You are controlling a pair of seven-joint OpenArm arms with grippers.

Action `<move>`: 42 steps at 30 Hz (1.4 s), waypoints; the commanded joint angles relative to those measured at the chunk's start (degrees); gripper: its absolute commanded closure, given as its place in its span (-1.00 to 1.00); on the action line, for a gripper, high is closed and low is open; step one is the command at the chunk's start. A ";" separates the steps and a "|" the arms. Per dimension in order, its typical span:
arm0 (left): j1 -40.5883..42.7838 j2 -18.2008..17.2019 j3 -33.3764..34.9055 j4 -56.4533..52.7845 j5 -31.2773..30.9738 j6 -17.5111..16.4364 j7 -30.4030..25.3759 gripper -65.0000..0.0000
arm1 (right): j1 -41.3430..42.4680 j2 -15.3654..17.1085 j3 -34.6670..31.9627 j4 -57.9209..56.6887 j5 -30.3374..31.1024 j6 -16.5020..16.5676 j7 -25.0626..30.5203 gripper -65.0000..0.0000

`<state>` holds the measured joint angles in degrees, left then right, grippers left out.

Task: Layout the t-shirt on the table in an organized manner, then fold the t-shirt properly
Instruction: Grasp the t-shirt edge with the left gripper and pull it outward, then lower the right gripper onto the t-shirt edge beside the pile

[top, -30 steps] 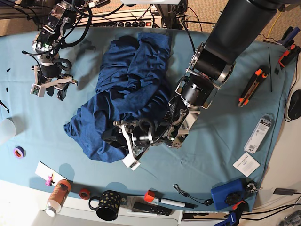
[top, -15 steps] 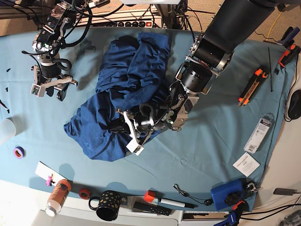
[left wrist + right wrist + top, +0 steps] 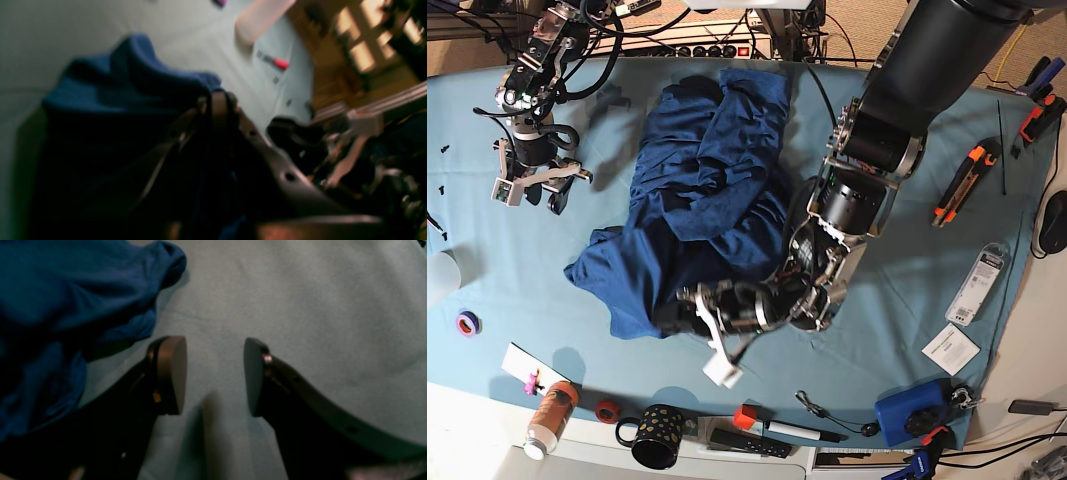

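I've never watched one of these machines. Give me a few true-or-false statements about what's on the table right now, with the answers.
1. The t-shirt lies flat and neatly spread. False: it is bunched in a crumpled heap.
2. The left tool is shut on t-shirt fabric. True.
3. The right tool grips the t-shirt. False: it is open, over bare table, with the t-shirt beside it.
4. A dark mug stands near the table's front edge. True.
5. The table cover is bright red. False: it is light teal-blue.
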<state>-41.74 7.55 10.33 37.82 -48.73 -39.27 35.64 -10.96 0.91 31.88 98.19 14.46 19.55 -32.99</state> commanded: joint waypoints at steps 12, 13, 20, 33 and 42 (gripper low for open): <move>-3.69 -8.90 -3.78 1.05 -1.88 -0.73 -4.28 1.00 | 0.63 0.52 0.11 0.96 0.52 0.35 1.46 0.14; -3.69 -9.53 -3.78 1.05 -1.88 -0.72 -4.59 1.00 | 0.63 0.52 0.11 0.94 0.50 0.35 1.46 0.14; -3.63 -11.37 -3.76 1.05 -1.84 -0.44 -4.52 1.00 | 0.63 0.52 0.11 0.96 0.50 0.35 1.51 0.14; -3.48 -11.34 -3.76 1.03 5.70 1.73 -10.60 1.00 | 0.87 0.55 0.04 0.96 0.52 0.42 4.11 0.14; -1.53 -10.88 -3.76 1.05 5.66 1.73 -10.67 0.35 | 5.62 0.52 0.07 -0.74 2.67 0.52 4.04 -0.17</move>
<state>-41.08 -3.49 6.72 37.87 -41.82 -36.71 26.46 -6.09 0.91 31.88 96.66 16.69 19.81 -30.59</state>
